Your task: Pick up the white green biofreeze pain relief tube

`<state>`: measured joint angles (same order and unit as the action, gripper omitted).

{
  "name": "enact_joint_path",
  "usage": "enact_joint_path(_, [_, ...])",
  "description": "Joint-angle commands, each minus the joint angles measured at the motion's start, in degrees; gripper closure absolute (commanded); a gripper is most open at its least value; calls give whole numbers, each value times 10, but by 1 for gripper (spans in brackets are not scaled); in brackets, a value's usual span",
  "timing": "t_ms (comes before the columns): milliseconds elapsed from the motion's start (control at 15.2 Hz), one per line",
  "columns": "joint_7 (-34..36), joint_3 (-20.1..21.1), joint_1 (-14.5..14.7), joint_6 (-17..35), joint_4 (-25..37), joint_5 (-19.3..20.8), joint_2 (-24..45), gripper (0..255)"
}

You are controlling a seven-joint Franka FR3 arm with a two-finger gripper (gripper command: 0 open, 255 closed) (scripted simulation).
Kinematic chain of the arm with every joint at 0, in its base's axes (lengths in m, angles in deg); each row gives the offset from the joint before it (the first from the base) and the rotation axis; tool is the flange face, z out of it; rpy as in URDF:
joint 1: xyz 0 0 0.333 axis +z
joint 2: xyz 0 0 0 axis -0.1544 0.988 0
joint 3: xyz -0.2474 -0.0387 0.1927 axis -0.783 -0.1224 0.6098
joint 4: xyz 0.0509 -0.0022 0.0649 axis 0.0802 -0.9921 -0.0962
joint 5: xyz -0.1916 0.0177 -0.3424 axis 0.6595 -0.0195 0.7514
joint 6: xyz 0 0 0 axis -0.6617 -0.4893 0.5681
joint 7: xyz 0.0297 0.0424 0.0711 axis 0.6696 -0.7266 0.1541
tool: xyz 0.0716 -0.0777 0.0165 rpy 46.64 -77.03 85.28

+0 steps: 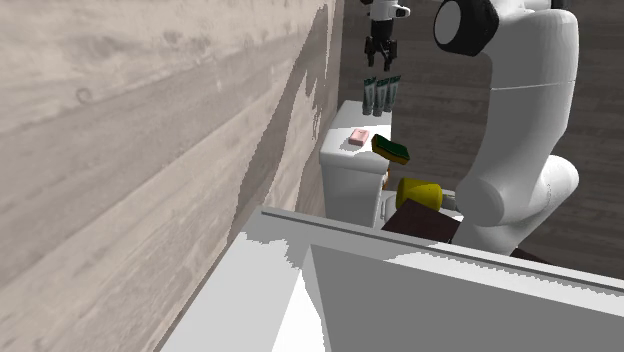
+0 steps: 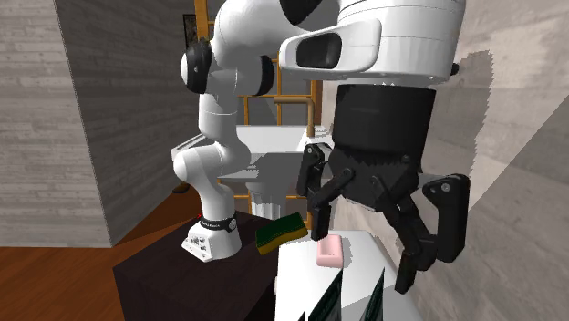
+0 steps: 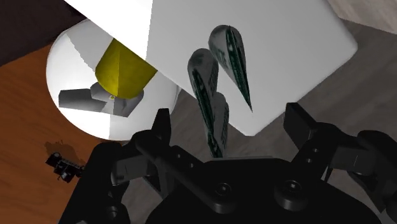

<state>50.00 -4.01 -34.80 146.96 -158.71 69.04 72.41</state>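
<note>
Three dark green and white tubes (image 1: 381,95) stand upright in a tight cluster at the far end of a white toilet tank lid (image 1: 341,155). I cannot tell which one is the Biofreeze tube. My black gripper (image 1: 381,52) hangs open just above them, touching none. In the wrist view the tubes (image 3: 205,77) point up between the spread fingers of the gripper (image 3: 229,119), the nearest tube close to the palm. The second exterior view has the open gripper (image 2: 376,230) large in front, with the tube tops (image 2: 330,301) below it.
A pink soap bar (image 1: 359,137) and a green and yellow sponge (image 1: 391,150) lie on the lid, nearer the stand. A yellow object (image 3: 124,69) sits on the closed toilet lid (image 3: 69,58). A wood-plank wall (image 1: 150,130) runs close along the shoulder view's left.
</note>
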Motion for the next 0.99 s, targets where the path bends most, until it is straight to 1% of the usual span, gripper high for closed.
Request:
enact_joint_path(0, [31, -13, -13, -6, 9, -5, 11, 0])
enact_joint_path(198, [65, -29, -30, -14, 22, -13, 25, 0])
enact_joint_path(660, [70, -29, -25, 50, -54, -10, 13, 0])
enact_joint_path(792, [70, -29, -25, 50, -55, -10, 13, 0])
enact_joint_path(858, [70, -29, -25, 50, -54, -10, 13, 255])
enact_joint_path(924, [70, -29, -25, 50, -54, -10, 13, 255])
